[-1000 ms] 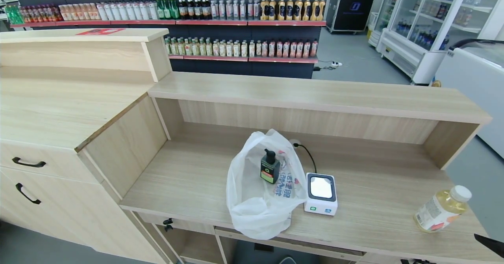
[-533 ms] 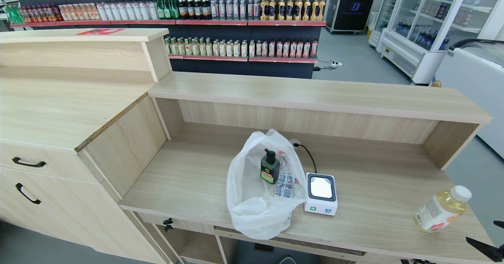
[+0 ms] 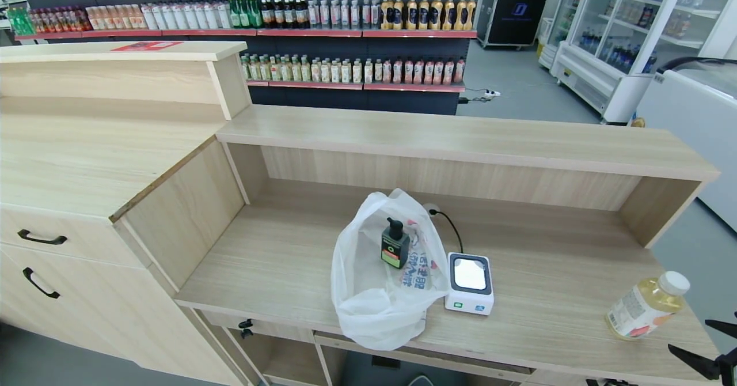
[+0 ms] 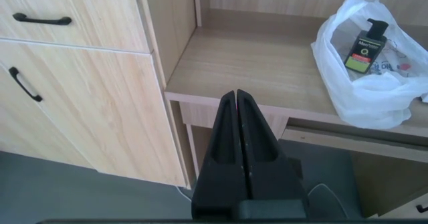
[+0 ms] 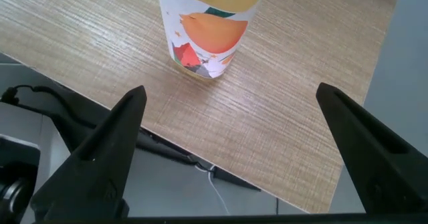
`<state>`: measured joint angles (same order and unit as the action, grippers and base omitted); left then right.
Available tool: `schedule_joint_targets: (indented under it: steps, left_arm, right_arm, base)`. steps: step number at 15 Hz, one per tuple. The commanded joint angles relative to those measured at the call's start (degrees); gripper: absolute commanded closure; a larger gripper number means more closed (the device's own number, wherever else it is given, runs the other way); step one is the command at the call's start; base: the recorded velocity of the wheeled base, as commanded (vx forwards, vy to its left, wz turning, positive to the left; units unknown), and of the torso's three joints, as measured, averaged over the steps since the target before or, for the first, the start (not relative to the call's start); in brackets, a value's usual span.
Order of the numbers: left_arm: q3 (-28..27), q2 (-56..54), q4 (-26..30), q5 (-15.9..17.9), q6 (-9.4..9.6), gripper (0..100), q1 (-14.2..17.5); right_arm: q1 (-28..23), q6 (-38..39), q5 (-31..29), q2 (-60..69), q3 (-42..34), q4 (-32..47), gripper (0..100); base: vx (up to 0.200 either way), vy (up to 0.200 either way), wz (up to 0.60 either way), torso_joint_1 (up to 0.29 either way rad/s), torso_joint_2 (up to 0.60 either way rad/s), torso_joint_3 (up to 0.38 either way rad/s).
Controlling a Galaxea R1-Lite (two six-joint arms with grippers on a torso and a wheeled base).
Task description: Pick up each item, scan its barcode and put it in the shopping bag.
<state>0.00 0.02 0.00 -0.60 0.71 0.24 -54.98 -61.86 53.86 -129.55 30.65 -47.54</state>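
Scanner [image 3: 470, 283] between bag [image 3: 368, 311] and bottle [image 3: 645, 307]

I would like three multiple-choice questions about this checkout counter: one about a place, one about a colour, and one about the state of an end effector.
1. Where is the dark pump bottle?
A. on the floor
B. inside the shopping bag
C. in a fridge

2. What colour is the cap of the yellow bottle?
A. red
B. black
C. white

3. The right end effector is:
A. open
B. shut on the yellow bottle
C. shut on nothing

Answers:
1 B: the bag's plastic surrounds the pump bottle.
2 C: the head view shows a white cap.
3 A: its fingers stand wide apart, and the yellow bottle stands before them, untouched.
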Motion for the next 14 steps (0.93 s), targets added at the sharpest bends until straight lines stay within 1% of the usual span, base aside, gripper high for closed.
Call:
schedule_joint_targets:
  steps: [1,3,7,14]
  left_arm:
    - [0.0,0.0,0.0,0.0,0.0,100,0.0]
    - [0.0,0.0,0.0,0.0,0.0,100,0.0]
    - [0.0,0.0,0.0,0.0,0.0,100,0.0]
    - [0.0,0.0,0.0,0.0,0.0,100,0.0]
  right_arm:
    - [0.8,0.2,-0.1,-1.3,0.8,0.1,0]
    - [1.5,0.4,-0.1,-1.8,1.3,0.2,0]
    - [4.7,2.5,-0.1,-2.4,3.6,0.3,0]
    - [8.0,2.5,-0.2,-3.9,5.6,0.1,0]
  base:
    - [0.0,0.0,0.0,0.0,0.0,0.0]
    - [0.0,0.0,0.0,0.0,0.0,0.0]
    - [0.0,0.0,0.0,0.0,0.0,0.0]
    - [0.0,0.0,0.0,0.0,0.0,0.0]
